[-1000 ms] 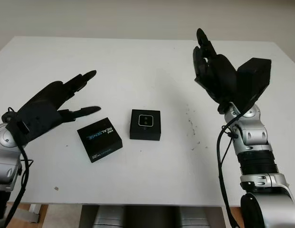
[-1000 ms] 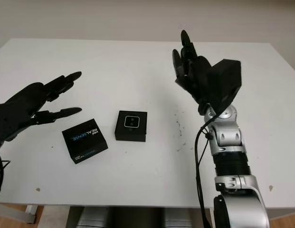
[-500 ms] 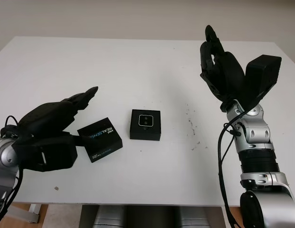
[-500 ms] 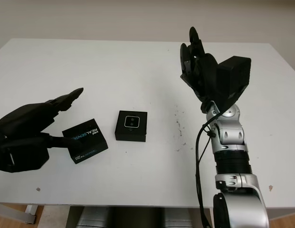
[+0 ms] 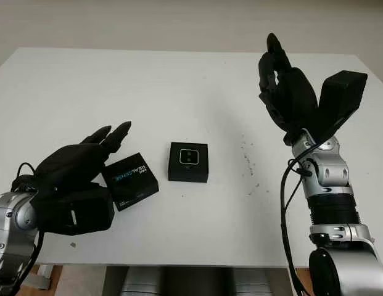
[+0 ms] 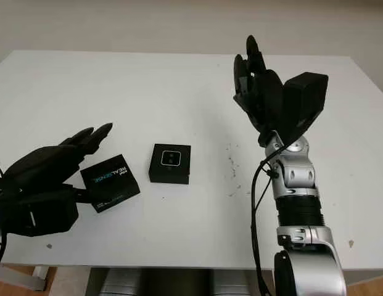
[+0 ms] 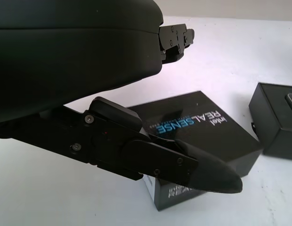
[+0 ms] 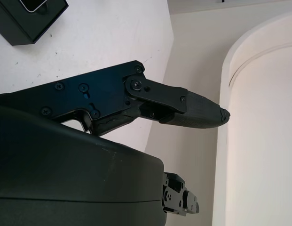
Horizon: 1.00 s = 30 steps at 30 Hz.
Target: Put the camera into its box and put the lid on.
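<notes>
The black lid marked REALSENSE (image 5: 131,181) lies flat on the white table (image 5: 179,92), left of centre. Right of it sits the small black box (image 5: 189,161) with the camera (image 5: 189,156) inside, lens side up. My left hand (image 5: 108,148) is open and hangs over the lid's left edge, fingers pointing past its far corner. In the left wrist view the thumb (image 7: 193,165) crosses in front of the lid (image 7: 202,132); whether they touch is unclear. My right hand (image 5: 280,80) is open and raised high at the right, well apart from the box.
Small dark specks (image 5: 248,161) mark the table right of the box. The right forearm (image 5: 324,185) stands upright at the table's front right. A corner of the box (image 8: 28,16) appears in the right wrist view.
My left hand has turned and moved right and down until it overlaps the lid's left edge. The right hand shifted slightly, then held still. Lid and box have not moved.
</notes>
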Each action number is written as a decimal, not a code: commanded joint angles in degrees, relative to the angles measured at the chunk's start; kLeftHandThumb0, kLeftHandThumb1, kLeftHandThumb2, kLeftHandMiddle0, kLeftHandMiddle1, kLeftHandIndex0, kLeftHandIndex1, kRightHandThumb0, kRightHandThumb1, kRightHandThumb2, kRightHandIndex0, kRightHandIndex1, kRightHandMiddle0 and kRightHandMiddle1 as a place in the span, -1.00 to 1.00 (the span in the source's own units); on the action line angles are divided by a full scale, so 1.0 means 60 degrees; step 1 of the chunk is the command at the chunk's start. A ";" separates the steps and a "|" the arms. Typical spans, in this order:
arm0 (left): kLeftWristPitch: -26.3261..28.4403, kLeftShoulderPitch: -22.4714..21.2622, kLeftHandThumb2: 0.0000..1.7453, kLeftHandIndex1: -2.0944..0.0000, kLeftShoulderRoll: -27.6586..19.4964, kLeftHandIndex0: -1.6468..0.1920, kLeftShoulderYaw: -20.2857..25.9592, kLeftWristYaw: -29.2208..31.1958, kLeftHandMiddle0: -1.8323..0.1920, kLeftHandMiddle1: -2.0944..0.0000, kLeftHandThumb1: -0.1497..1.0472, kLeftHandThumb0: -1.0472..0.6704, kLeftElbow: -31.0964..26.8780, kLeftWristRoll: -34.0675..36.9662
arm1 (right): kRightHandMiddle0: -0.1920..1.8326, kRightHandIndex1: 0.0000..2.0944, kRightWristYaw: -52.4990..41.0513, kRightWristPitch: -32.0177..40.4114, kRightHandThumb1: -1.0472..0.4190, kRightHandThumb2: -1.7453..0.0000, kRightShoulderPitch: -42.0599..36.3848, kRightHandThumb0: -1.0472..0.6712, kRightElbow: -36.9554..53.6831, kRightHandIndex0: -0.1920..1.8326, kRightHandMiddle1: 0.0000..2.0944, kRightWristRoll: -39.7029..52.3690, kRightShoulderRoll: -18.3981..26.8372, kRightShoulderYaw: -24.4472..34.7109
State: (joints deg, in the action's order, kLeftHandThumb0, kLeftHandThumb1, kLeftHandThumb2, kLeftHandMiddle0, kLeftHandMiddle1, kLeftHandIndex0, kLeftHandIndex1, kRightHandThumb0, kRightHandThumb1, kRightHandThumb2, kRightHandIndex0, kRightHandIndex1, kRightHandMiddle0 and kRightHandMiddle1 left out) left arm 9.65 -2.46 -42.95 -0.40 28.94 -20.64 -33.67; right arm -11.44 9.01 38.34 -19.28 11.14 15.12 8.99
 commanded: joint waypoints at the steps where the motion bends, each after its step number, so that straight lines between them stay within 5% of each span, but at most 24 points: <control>1: 0.0050 0.0115 -0.87 0.99 0.0052 1.00 -0.0036 0.0128 1.00 0.96 1.00 -0.87 -0.0189 0.0105 | -0.99 -0.99 0.0027 0.0057 -1.00 0.23 0.0059 -0.55 0.0257 -1.00 -0.99 -0.0002 -0.0028 0.0032; 13: 0.0262 0.0423 -0.92 0.99 0.0072 1.00 -0.0056 0.0442 1.00 0.96 0.99 -0.89 -0.0807 0.0251 | -0.99 -0.97 -0.0061 0.0158 -1.00 0.24 0.0065 -0.54 0.0172 -0.99 -0.96 -0.0129 0.0072 -0.0068; 30: -0.1024 0.0535 -0.95 0.93 0.0471 0.91 -0.0375 -0.1432 0.93 0.94 0.83 -0.54 0.0449 -0.0808 | -0.96 -0.95 -0.0241 0.0137 -1.00 0.23 0.0009 -0.55 0.0226 -0.97 -0.95 -0.0259 0.0044 -0.0103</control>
State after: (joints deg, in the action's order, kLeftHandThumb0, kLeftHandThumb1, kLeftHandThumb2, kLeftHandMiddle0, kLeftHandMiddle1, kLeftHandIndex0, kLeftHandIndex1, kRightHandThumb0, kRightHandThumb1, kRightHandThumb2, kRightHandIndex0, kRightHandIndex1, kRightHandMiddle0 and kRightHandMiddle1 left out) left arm 3.91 0.31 -40.18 -2.53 20.64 -18.29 -38.47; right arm -12.81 10.12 38.33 -19.13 9.72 15.17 8.48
